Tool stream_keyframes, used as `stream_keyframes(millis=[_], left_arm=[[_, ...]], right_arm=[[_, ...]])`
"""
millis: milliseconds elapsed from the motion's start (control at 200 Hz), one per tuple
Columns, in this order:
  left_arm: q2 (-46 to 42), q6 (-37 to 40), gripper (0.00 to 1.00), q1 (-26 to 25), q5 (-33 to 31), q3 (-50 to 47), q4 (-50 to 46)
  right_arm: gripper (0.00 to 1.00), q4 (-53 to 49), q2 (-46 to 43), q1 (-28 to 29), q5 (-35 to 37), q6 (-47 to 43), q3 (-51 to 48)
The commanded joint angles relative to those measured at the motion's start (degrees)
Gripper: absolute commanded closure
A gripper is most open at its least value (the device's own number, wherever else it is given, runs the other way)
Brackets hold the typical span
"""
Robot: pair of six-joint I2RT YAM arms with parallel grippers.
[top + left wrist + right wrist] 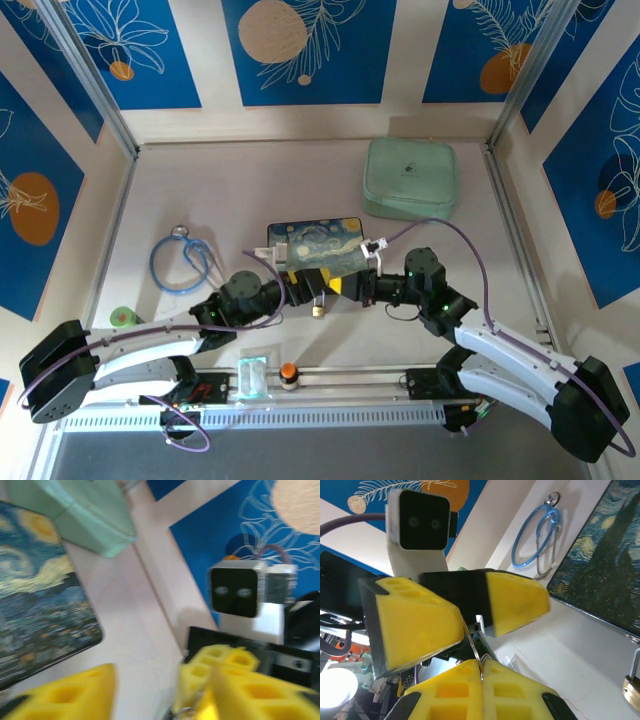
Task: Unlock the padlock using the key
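A: At mid-table [230,200], just near of the painted box [315,250], we see both grippers nearly tip to tip. L gripper [474,616]: yellow pads spread well apart.

B: Agreed. R gripper [481,664]: pads pressed together, pinching a thin silvery sliver, the key [476,650] as far as we can tell.

A: Where do we put the padlock [631,690]?

B: On the table beside the box edge, apart from both grippers. From the top cam it sits just below the two tips.

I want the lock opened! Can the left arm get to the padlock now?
Probably yes: the left gripper is open, and the padlock lies on the table below it, nothing between them.
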Motion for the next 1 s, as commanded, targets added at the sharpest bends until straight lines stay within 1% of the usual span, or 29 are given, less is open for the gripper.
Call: stream_keyframes(millis=[0,40,125,195,235,275,370,430,505,670,750,890,996], left_arm=[[-1.9,2.4,0.17,-0.3,-6.8,2.2,-13.9],[-1.9,3.4,0.2,-0.3,-7.5,2.2,-16.1],[-0.9,4.7,0.3,-0.4,-8.3,3.2,-20.9],[0.9,5.9,0.35,-0.4,-7.3,3.4,-21.4],[2.3,6.3,0.36,-0.5,-6.2,3.7,-21.3],[3.6,6.5,0.37,-0.6,-5.5,3.9,-21.1],[6.1,6.3,0.37,-1.0,-4.2,2.7,-17.1],[8.0,6.3,0.37,-1.1,-3.8,3.5,-18.0],[10.3,6.5,0.38,-1.7,-4.7,4.7,-19.3],[15.3,8.1,0.33,-3.4,-7.2,5.6,-17.6],[17.6,8.9,0.32,-3.7,-7.8,5.6,-15.2],[21.1,9.5,0.33,-4.1,-7.7,5.4,-11.4],[23.5,9.4,0.35,-4.7,-8.8,5.7,-10.7]], right_arm=[[1.0,-10.1,-2.0,-1.3,4.9,-1.1,-0.6],[1.0,-13.3,-2.4,-1.8,6.6,-1.3,-0.7],[1.0,-19.5,-3.1,-2.2,10.5,-2.1,-0.4],[1.0,-21.8,-3.3,-2.2,11.9,-2.4,-0.6],[1.0,-22.5,-3.4,-2.2,12.3,-2.5,-0.9],[1.0,-22.7,-3.6,-2.3,12.5,-2.2,-1.2],[1.0,-23.5,-3.8,-2.4,13.1,-2.1,-1.8],[1.0,-24.3,-4.0,-2.4,13.8,-2.1,-1.8],[1.0,-24.8,-4.5,-2.4,14.8,-2.1,-2.2],[1.0,-24.7,-5.0,-2.4,15.6,-1.7,-3.2],[1.0,-24.8,-5.2,-2.4,15.8,-1.6,-3.5],[1.0,-25.1,-6.1,-2.6,16.2,-1.3,-4.0],[1.0,-25.5,-6.9,-2.7,16.3,-1.1,-4.6]])
